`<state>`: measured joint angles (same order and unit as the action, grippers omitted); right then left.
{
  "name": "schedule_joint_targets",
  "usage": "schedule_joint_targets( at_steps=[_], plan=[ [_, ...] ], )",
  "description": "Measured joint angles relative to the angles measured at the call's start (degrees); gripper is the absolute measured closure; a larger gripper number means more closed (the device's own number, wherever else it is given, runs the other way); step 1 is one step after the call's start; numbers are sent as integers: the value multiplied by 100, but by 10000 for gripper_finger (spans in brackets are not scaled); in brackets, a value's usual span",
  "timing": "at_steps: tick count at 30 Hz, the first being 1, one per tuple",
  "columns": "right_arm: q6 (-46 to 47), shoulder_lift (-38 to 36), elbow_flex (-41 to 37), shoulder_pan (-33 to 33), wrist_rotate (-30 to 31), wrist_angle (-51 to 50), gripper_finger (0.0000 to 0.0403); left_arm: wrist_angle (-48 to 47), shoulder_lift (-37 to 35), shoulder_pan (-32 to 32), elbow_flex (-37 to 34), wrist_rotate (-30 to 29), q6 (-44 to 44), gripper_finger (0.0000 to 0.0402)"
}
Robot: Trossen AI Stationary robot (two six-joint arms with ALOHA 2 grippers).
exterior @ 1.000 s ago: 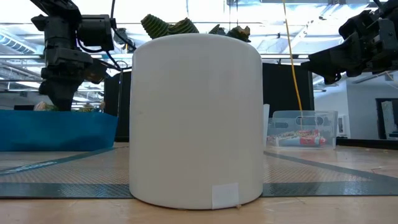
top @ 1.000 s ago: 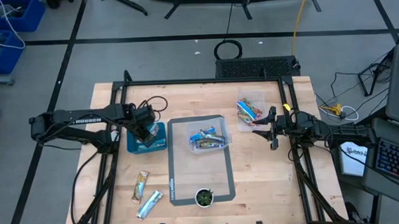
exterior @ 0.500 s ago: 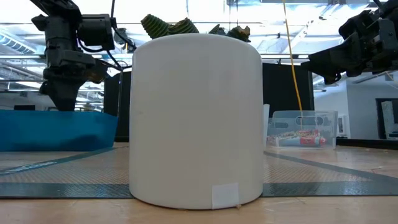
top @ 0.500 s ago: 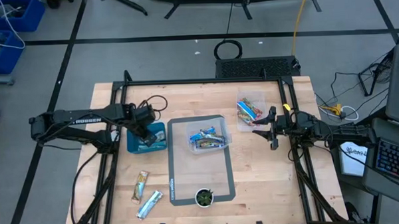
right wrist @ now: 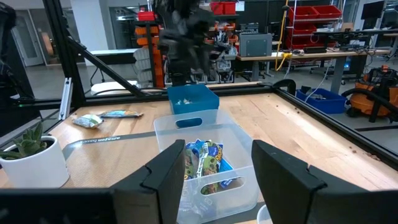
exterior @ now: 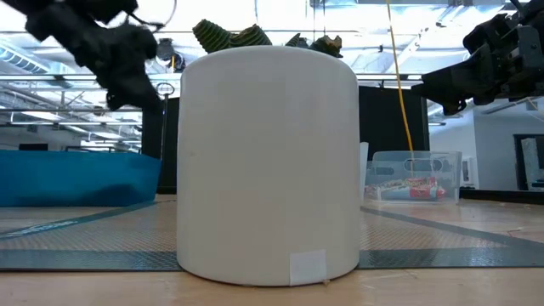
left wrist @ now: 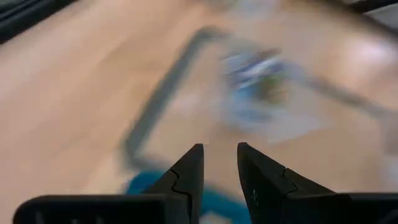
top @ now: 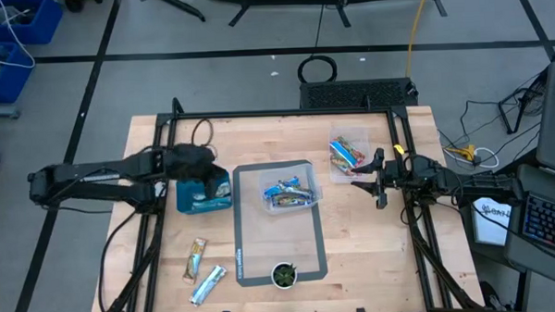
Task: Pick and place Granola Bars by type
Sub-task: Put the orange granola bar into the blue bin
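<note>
Gaping slightly, left fingers [left wrist: 189,171] empty

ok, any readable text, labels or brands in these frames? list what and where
Little is legible.
Left arm: white lettering along the link, too small to read.
Mat: a small white mark at the left edge, unreadable; in the right wrist view it is a blurred word.
Bars in the clear bin: printed wrappers, no word readable.
White pot: a blank-looking label.
Teal bin: no text seen.
</note>
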<state>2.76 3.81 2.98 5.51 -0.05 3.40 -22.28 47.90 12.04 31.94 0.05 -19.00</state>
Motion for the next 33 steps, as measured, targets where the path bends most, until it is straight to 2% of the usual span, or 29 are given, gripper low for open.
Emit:
schedule_joint_targets(
  at_steps=[4, 7, 9, 12, 16, 21, 24, 28, 33],
  plan=[
    [0, 1, 0, -2, 0, 2, 227, 1547, -560, -518, -795, 1319, -179, 300],
    [0, 0, 0, 0, -2, 2, 227, 2396, -711, -995, -1336, 2412, -858, 300],
    [0, 1, 0, -2, -2, 1, 227, 2725, -719, -1363, -1584, 2680, -1551, 300],
    [-1, 2, 0, -1, 0, 2, 227, 2794, -655, -2042, -1722, 2307, -2590, 300],
    [-1, 2, 0, -1, 0, 0, 227, 2823, -483, -3094, -1681, 1620, -3394, 300],
    [-1, 1, 0, -1, 0, 1, 227, 2739, -151, -4432, -1437, 480, -4181, 300],
    [-2, 2, 0, -2, -2, 0, 227, 2347, 137, -5108, -1220, -214, -4882, 300],
    [0, 1, 0, 0, -2, 1, 227, 1628, 638, -5736, -891, -955, -6111, 300],
    [0, 2, 0, 0, -1, 3, 227, 975, 1307, -6062, -548, -1165, -7244, 300]
  ],
)
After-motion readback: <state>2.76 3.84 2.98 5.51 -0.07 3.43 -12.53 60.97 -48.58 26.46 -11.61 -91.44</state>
